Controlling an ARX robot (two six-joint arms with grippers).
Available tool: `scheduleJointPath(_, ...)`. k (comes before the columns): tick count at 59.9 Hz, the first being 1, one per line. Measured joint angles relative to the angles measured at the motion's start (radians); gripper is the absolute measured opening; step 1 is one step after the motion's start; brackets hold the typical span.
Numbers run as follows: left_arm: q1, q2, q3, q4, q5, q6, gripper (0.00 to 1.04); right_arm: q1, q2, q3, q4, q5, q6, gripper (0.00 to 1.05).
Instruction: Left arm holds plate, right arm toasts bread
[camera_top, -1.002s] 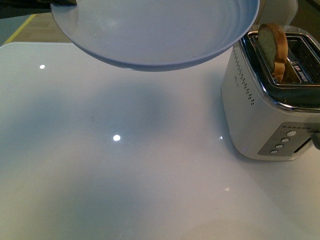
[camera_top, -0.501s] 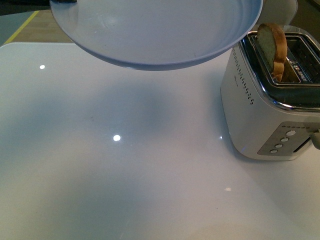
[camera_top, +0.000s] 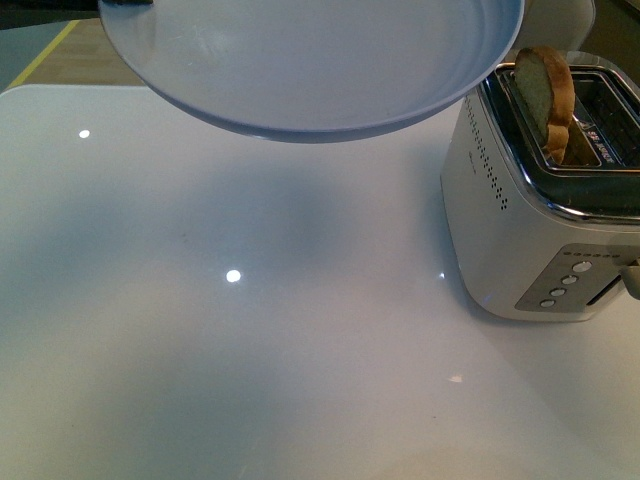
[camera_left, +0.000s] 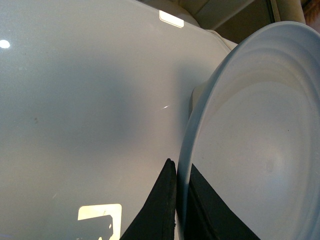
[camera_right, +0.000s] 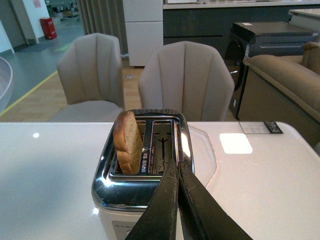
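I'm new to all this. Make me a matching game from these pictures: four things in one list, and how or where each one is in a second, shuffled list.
Things:
1. round pale blue-grey plate
2. slice of light brown bread
3. white and chrome toaster
4. black right gripper

States:
A. standing on the white table
B. shut, holding nothing, pointing at the toaster
C. pinched at its rim by the left gripper, raised off the table
D. upright in a toaster slot

Pairs: 1-C, 2-D, 3-A, 4-B
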Motion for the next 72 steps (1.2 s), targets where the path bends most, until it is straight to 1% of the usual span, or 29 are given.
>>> scheduleJointPath(31, 0.000, 0.000, 0.000, 0.000, 0.001, 0.000, 0.03, 0.000, -0.151, 0.000, -0.151, 0.000, 0.000, 0.02)
scheduleJointPath(33, 0.000, 0.000, 0.000, 0.000, 0.001, 0.000, 0.03, 0.000, -0.186, 0.000, -0.195, 0.001, 0.000, 0.02)
scheduleJointPath(35, 0.000, 0.000, 0.000, 0.000, 0.002, 0.000, 0.03, 0.000, -0.241, 0.000, -0.275, -0.001, 0.000, 0.02)
scheduleJointPath(38, 0.000, 0.000, 0.000, 0.000, 0.002, 0.000, 0.03, 0.000, -0.291, 0.000, -0.315, 0.000, 0.000, 0.02)
scheduleJointPath(54, -0.001, -0.002, -0.002, 0.000, 0.003, 0.002, 0.03, 0.000, -0.319, 0.000, -0.325, 0.000, 0.000, 0.02)
scheduleJointPath(56, -0.001, -0.002, -0.002, 0.000, 0.003, 0.003, 0.03, 0.000, -0.319, 0.000, -0.325, 0.000, 0.000, 0.04)
scheduleJointPath(57, -0.002, -0.002, -0.002, 0.000, 0.003, 0.005, 0.03, 0.000, -0.319, 0.000, -0.325, 0.000, 0.000, 0.07)
scheduleJointPath(60, -0.003, -0.002, -0.002, 0.000, 0.003, 0.008, 0.03, 0.000, -0.319, 0.000, -0.325, 0.000, 0.000, 0.14)
scheduleJointPath(61, -0.003, -0.002, -0.002, 0.000, 0.002, 0.008, 0.03, 0.000, -0.319, 0.000, -0.325, 0.000, 0.000, 0.18)
scheduleJointPath(65, -0.004, -0.002, -0.002, 0.000, 0.001, 0.010, 0.03, 0.000, -0.319, 0.000, -0.325, 0.000, 0.000, 0.28)
scheduleJointPath(66, -0.004, -0.002, -0.002, 0.000, 0.001, 0.011, 0.03, 0.000, -0.319, 0.000, -0.325, 0.000, 0.000, 0.32)
scheduleJointPath(70, -0.005, -0.002, -0.002, 0.000, 0.001, 0.011, 0.03, 0.000, -0.319, 0.000, -0.325, 0.000, 0.000, 0.43)
scheduleJointPath(71, -0.006, -0.002, -0.002, 0.000, 0.001, 0.011, 0.03, 0.000, -0.319, 0.000, -0.325, 0.000, 0.000, 0.43)
scheduleJointPath(72, -0.007, -0.002, -0.002, 0.001, 0.001, 0.011, 0.03, 0.000, -0.319, 0.000, -0.325, 0.000, 0.000, 0.48)
